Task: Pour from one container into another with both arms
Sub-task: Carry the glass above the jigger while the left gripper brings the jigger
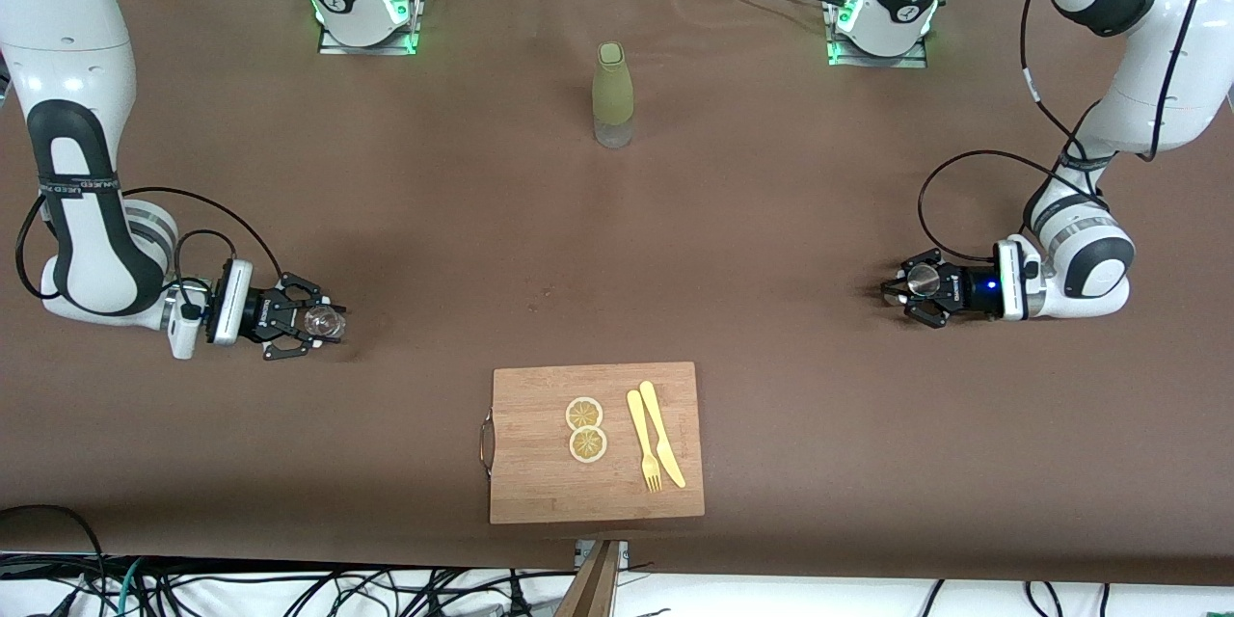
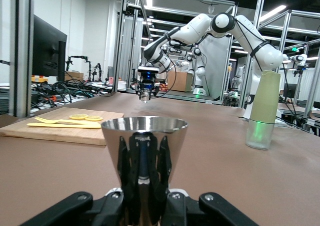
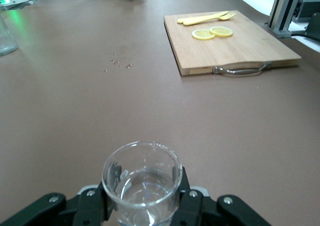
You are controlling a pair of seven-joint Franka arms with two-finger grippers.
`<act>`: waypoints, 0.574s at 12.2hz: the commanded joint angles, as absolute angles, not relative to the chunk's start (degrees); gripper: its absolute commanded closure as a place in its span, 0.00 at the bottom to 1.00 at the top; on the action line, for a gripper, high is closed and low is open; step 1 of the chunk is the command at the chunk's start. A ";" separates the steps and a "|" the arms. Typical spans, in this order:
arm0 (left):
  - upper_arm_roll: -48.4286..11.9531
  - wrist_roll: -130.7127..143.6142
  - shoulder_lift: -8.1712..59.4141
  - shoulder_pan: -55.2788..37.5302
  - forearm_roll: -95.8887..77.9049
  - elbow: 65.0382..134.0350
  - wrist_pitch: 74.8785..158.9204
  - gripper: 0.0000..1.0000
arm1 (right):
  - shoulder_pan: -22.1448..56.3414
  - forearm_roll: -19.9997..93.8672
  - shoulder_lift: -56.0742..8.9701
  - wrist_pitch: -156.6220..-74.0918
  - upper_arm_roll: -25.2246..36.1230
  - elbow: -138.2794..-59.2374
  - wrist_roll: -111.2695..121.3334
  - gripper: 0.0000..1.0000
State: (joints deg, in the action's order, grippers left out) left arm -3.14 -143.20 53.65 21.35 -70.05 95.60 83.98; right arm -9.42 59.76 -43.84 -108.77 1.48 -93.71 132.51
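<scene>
Left gripper (image 1: 911, 287) clamped on upright steel cup (image 2: 144, 158), right gripper (image 1: 307, 320) on apparently upright glass (image 3: 142, 182).

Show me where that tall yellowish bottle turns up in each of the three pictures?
Front view: the bottle stands between the two arm bases.
Left wrist view: it stands at the edge, beside the metal cup.
Right wrist view: only its clear base shows, in a corner.
Shared landmark: the cutting board.
</scene>
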 commanded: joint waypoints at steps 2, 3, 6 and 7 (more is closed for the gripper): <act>-2.55 -141.51 51.33 17.41 -74.43 96.68 83.67 1.00 | -5.99 60.12 -39.47 -109.07 1.49 -94.48 127.10 0.75; -2.55 -140.63 51.24 16.01 -75.49 96.77 84.02 1.00 | -5.28 60.12 -39.03 -109.16 1.49 -94.40 125.78 0.75; -2.55 -140.54 50.54 10.83 -80.14 97.12 87.88 1.00 | -2.73 60.65 -37.79 -111.52 1.49 -94.48 123.94 0.75; -2.55 -140.54 50.28 9.07 -81.72 97.29 89.46 1.00 | -1.59 60.56 -37.27 -112.14 1.49 -94.40 122.36 0.75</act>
State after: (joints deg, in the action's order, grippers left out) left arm -3.22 -141.10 52.39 12.29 -78.53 95.64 87.08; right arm -3.08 59.77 -38.99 -110.75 1.34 -93.58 124.64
